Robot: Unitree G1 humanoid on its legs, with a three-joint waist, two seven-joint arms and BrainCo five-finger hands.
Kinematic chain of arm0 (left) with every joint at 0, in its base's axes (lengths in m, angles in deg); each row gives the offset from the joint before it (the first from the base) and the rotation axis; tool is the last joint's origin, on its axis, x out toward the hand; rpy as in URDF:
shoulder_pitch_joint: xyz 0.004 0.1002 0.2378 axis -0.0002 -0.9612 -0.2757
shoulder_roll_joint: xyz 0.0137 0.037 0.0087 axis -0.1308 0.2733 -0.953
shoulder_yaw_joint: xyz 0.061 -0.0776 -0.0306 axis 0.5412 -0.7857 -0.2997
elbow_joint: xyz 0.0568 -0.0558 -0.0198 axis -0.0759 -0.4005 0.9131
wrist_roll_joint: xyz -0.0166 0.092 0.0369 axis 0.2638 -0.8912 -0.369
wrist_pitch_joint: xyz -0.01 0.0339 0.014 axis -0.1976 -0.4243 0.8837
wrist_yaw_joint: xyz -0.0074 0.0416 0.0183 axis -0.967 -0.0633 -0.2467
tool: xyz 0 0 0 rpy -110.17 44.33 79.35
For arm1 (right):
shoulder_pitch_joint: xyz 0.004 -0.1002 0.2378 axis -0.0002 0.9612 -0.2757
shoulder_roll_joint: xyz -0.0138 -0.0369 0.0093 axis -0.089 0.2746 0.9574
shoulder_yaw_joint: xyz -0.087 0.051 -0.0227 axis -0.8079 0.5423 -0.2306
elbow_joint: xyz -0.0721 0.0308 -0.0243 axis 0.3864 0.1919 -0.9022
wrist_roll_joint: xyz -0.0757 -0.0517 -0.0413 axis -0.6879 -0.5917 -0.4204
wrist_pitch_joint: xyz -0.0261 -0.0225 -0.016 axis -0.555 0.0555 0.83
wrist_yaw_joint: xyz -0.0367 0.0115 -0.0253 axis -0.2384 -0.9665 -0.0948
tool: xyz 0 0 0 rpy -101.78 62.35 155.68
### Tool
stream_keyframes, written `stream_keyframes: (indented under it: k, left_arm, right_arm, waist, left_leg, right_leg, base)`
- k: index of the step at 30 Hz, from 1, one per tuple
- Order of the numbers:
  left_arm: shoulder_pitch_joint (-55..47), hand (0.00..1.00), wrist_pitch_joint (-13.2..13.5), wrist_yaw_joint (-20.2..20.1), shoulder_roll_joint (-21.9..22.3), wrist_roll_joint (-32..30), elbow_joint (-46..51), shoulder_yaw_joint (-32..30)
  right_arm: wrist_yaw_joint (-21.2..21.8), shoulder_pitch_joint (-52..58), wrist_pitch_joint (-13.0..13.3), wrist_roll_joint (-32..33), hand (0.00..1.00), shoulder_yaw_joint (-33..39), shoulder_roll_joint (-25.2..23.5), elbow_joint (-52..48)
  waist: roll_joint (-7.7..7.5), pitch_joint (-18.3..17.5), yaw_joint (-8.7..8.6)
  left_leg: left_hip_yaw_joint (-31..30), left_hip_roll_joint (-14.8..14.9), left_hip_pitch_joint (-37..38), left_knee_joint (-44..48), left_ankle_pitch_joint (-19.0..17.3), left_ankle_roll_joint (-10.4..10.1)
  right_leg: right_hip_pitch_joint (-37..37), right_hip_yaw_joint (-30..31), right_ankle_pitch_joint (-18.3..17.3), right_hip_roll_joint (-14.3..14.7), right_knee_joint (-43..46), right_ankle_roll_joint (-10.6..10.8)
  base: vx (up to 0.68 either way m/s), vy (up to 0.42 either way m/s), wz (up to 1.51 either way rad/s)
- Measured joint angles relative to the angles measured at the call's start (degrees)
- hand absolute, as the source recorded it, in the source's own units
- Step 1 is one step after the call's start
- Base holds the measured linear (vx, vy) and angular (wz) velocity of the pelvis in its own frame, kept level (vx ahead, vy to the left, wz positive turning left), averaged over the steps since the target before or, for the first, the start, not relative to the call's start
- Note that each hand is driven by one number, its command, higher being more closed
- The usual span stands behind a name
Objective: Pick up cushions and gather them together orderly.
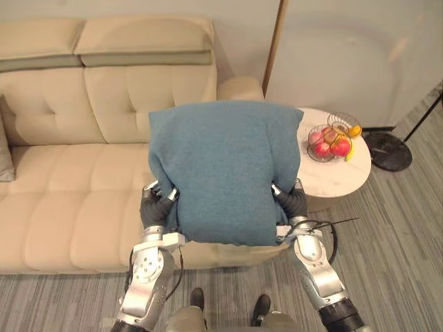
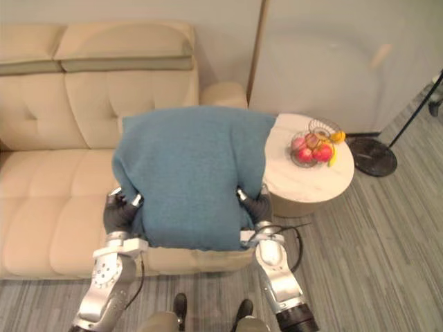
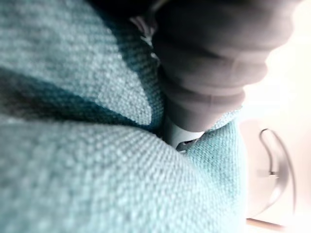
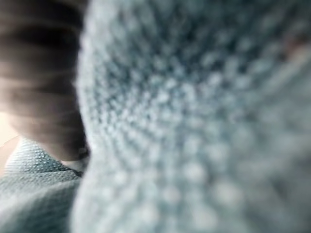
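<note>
A large blue cushion [image 1: 225,173] hangs in the air in front of me, over the right end of the beige sofa [image 1: 62,200]. My left hand [image 1: 156,205] grips its lower left edge, fingers curled into the cloth. My right hand [image 1: 293,199] grips the lower right edge the same way. The cushion's woven blue cloth [image 3: 97,160] lies right against the left hand's dark cover [image 3: 214,63] in the left wrist view. The same blue cloth [image 4: 194,121] presses close beside the right hand's cover [image 4: 43,82] in the right wrist view. A grey cushion [image 1: 4,158] peeks in at the sofa's far left.
A round white side table [image 1: 332,176] stands to the right of the sofa arm, carrying a wire basket of fruit [image 1: 333,140]. A floor lamp's dark round base [image 1: 387,151] sits on the grey carpet beyond it, and a wooden pole [image 1: 277,41] leans by the wall.
</note>
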Motion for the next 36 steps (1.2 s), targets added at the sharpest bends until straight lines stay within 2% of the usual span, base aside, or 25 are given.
stream_keyframes:
  k: [4,5,7,10,11,14,15,17,18,19,20,21,22,23,24,25,26,27,28,30,31,32,33,34,36]
  left_arm:
    - [0.5,1.00,0.0,0.2,0.0,0.0,-0.3,1.7]
    - [0.5,1.00,-0.1,0.3,0.0,0.0,-0.3,1.7]
    - [0.5,1.00,0.0,0.5,0.5,0.0,-0.6,1.7]
    - [0.5,1.00,0.1,0.5,1.4,0.2,-1.8,1.7]
    - [0.5,1.00,0.1,0.5,1.4,0.5,-2.1,1.7]
    - [0.8,1.00,0.3,0.5,1.0,1.9,-2.8,2.8]
    - [0.8,1.00,0.3,0.5,1.0,2.1,-2.8,3.1]
    - [1.4,1.00,0.8,0.5,1.1,2.5,-4.4,5.8]
    - [1.6,1.00,0.9,0.5,1.1,2.5,-5.0,6.1]
    - [2.7,1.00,0.8,0.4,1.4,3.0,-7.5,7.1]
    - [3.1,1.00,0.4,0.2,1.2,3.5,-9.0,7.4]
    - [3.0,1.00,0.3,0.2,1.1,3.7,-9.3,7.5]
    - [3.0,1.00,-0.1,0.1,0.3,4.1,-9.7,7.6]
    - [3.0,1.00,-0.1,0.1,0.0,4.5,-9.8,7.6]
    - [3.0,1.00,-0.1,0.1,-0.1,4.5,-9.9,7.6]
    - [3.0,1.00,-0.1,0.1,-0.5,4.5,-10.4,7.7]
    - [3.0,1.00,-0.1,0.1,-0.6,4.6,-10.5,7.7]
    - [3.0,1.00,-0.2,0.0,-0.6,4.6,-10.5,7.7]
    - [3.0,1.00,-0.2,-0.6,-0.7,4.6,-10.5,7.7]
    - [3.2,1.00,-0.1,-0.9,-0.8,4.6,-10.5,7.8]
    - [3.2,1.00,-0.2,-0.9,-0.5,4.6,-11.1,8.6]
    - [3.2,1.00,-0.2,-0.9,-0.3,4.6,-11.3,8.9]
    - [3.4,1.00,-0.3,-1.2,-0.5,4.6,-12.1,9.1]
    - [3.4,1.00,-0.6,-2.0,-0.4,4.6,-13.0,9.1]
    - [3.3,1.00,-1.6,-2.6,-0.4,4.6,-13.4,9.1]
  right_arm:
    - [-1.8,0.3,0.0,-1.0,1.00,0.0,1.0,0.0]
    - [-1.8,0.2,0.0,-1.0,1.00,0.0,1.0,0.1]
    - [-2.4,-2.1,0.0,-1.1,1.00,0.0,1.1,1.4]
    - [-3.1,-6.1,-0.1,-2.2,1.00,0.1,1.1,4.2]
    - [-3.3,-7.6,-0.1,-3.1,1.00,0.1,1.1,5.2]
    - [-3.3,-8.3,-0.1,-3.2,1.00,0.6,1.0,5.4]
    - [-3.3,-8.2,-0.1,-3.2,1.00,0.9,1.0,5.4]
    - [-3.4,-7.9,-0.2,-3.1,1.00,1.8,1.8,5.4]
    - [-3.4,-7.7,-0.2,-3.1,1.00,1.9,2.1,5.5]
    - [-3.4,-6.8,-0.2,-2.8,1.00,2.1,3.2,5.8]
    - [-3.4,-6.0,-0.3,-2.8,1.00,2.3,3.2,7.0]
    - [-3.4,-5.9,-0.4,-2.8,1.00,2.3,3.0,7.7]
    - [-3.3,-5.8,-0.7,-2.8,1.00,2.2,2.3,9.4]
    - [-3.2,-5.8,-0.7,-2.6,1.00,2.1,1.9,10.0]
    - [-3.2,-5.9,-0.7,-2.7,1.00,2.0,1.9,10.0]
    - [-3.0,-5.9,-0.7,-2.7,1.00,1.7,2.0,10.0]
    - [-2.8,-6.0,-0.7,-2.7,1.00,1.7,2.0,10.0]
    - [-2.5,-6.1,-0.7,-2.7,1.00,1.7,2.3,10.0]
    - [-2.5,-6.1,-0.7,-2.7,1.00,1.7,2.5,10.4]
    - [-2.5,-6.1,-0.7,-2.6,1.00,1.7,2.7,10.5]
    - [-2.5,-5.8,-0.7,-2.6,1.00,1.9,3.5,10.7]
    - [-2.5,-5.8,-0.7,-2.6,1.00,2.0,3.8,10.7]
    - [-2.5,-5.6,-0.7,-2.7,1.00,2.1,3.5,10.7]
    - [-2.5,-5.6,-0.7,-2.9,1.00,2.4,3.6,10.5]
    - [-2.5,-5.7,-0.7,-2.9,1.00,3.3,3.3,10.6]
  waist:
    - [1.19,-0.8,0.19]
    - [1.35,-0.9,0.44]
    - [2.55,-1.4,1.04]
    - [3.35,-1.9,0.82]
    - [3.58,-2.3,0.82]
    - [2.54,-4.0,-0.06]
    - [2.42,-4.1,-0.20]
    - [2.50,-4.1,-0.61]
    - [2.52,-4.1,-0.81]
    - [3.01,-4.0,-1.27]
    - [2.58,-3.7,-1.44]
    - [2.31,-3.5,-1.49]
    - [2.17,-3.1,-2.27]
    - [1.95,-2.8,-2.98]
    - [1.58,-2.4,-3.05]
    - [1.27,-2.2,-2.86]
    - [1.25,-2.1,-2.82]
    - [1.76,-1.8,-2.73]
    - [2.25,-1.8,-3.18]
    - [1.42,-1.9,-3.60]
    - [1.75,-2.1,-4.11]
    - [2.26,-2.2,-4.06]
    - [2.89,-2.2,-2.85]
    - [2.73,-2.0,-2.33]
    - [2.55,-1.9,-1.11]
  left_leg:
    - [-8.6,-0.9,-8.0,5.4,-1.0,-0.9]
    - [-7.9,-0.5,-8.6,5.6,-1.3,-0.6]
    - [4.6,4.7,-10.9,6.5,-1.7,-0.3]
    - [16.7,8.2,-10.9,7.0,-1.1,0.3]
    - [18.3,7.8,-10.0,6.1,1.5,0.9]
    - [19.2,4.6,-9.8,4.6,2.8,2.2]
    - [19.3,4.1,-9.8,4.6,2.9,2.3]
    - [19.1,1.5,-10.7,7.7,0.1,3.8]
    - [19.1,1.2,-10.9,8.6,-0.8,4.1]
    - [18.9,0.5,-11.0,10.7,-3.3,4.8]
    - [18.7,-0.6,-9.9,11.8,-4.8,5.8]
    - [18.7,-1.1,-9.1,11.8,-5.3,6.3]
    - [17.3,-1.3,-8.0,11.9,-6.5,7.8]
    - [15.8,-1.5,-7.6,11.3,-6.6,7.9]
    - [15.8,-1.7,-6.7,10.4,-6.5,7.8]
    - [16.0,-2.8,-5.0,8.0,-6.2,7.4]
    - [16.0,-3.2,-4.3,7.2,-6.0,7.5]
    - [15.9,-4.2,-2.4,4.6,-5.4,7.2]
    - [15.4,-4.9,-1.5,3.4,-4.9,6.9]
    - [14.2,-6.3,-1.6,4.4,-5.6,7.4]
    - [12.7,-6.1,-3.1,9.4,-8.0,7.5]
    - [12.5,-5.5,-3.8,10.9,-9.1,7.2]
    - [12.8,-2.1,-6.6,19.2,-12.1,4.6]
    - [12.9,0.2,-10.5,29.4,-13.4,3.4]
    - [12.5,4.3,-12.6,36.4,-15.8,3.2]
  right_leg:
    - [0.4,-10.6,-1.6,-0.1,1.3,-0.3]
    - [0.3,-11.3,-1.7,0.0,1.4,-0.3]
    - [0.4,-15.5,-1.7,-0.6,2.0,-0.4]
    - [0.4,-16.2,-1.4,-2.0,2.1,0.3]
    - [0.3,-15.0,-0.8,-2.5,1.8,1.1]
    - [-1.4,-13.5,0.1,-5.7,2.2,2.4]
    - [-1.6,-13.4,0.2,-6.2,2.4,2.5]
    - [-4.2,-12.5,-1.6,-11.3,8.9,2.7]
    - [-4.8,-12.1,-2.0,-12.2,10.9,2.6]
    - [-7.3,-10.4,-2.6,-15.7,19.7,1.2]
    - [-10.3,-7.7,-2.1,-19.0,28.7,-5.3]
    - [-11.4,-6.0,-0.9,-19.9,31.6,-7.2]
    - [-14.0,0.1,-3.7,-18.2,36.6,-4.6]
    - [-15.7,5.9,-8.1,-12.5,37.9,-1.0]
    - [-16.2,7.3,-9.6,-10.2,37.7,-0.6]
    - [-17.0,6.9,-11.2,-6.9,35.9,-1.5]
    - [-17.2,6.3,-11.7,-6.1,35.1,-1.8]
    - [-17.8,4.4,-12.0,-3.1,31.0,-1.8]
    - [-17.7,4.2,-11.2,-0.1,24.8,-2.3]
    - [-17.9,8.1,-7.7,1.9,18.7,-3.7]
    - [-17.1,9.2,-5.2,2.7,17.0,-6.3]
    - [-16.7,8.6,-5.1,3.1,16.5,-6.3]
    - [-12.9,7.7,-4.5,6.1,11.0,-7.2]
    - [-9.3,7.7,-2.9,7.4,6.7,-8.1]
    - [-6.4,9.2,-2.8,8.4,4.8,-8.3]
  base:
    - [-0.14,-0.042,1.20]
    - [-0.13,-0.035,1.08]
    - [-0.06,0.000,0.86]
    - [0.01,0.086,0.24]
    - [0.02,0.111,-0.22]
    - [0.06,0.191,-0.21]
    - [0.10,0.186,-0.08]
    - [0.10,0.222,-0.11]
    - [0.10,0.258,0.05]
    - [0.07,0.234,0.22]
    - [0.09,0.288,0.23]
    - [0.09,0.253,0.29]
    - [0.09,0.178,0.48]
    - [0.10,0.140,0.54]
    - [0.11,0.085,0.46]
    - [0.10,0.069,0.19]
    - [0.14,0.086,0.14]
    - [0.19,0.092,0.23]
    - [0.17,0.073,0.29]
    - [0.26,-0.015,0.60]
    - [0.28,-0.046,0.62]
    - [0.41,-0.087,0.37]
    - [0.39,-0.098,0.10]
    - [0.45,-0.102,0.00]
    - [0.25,-0.045,-0.41]
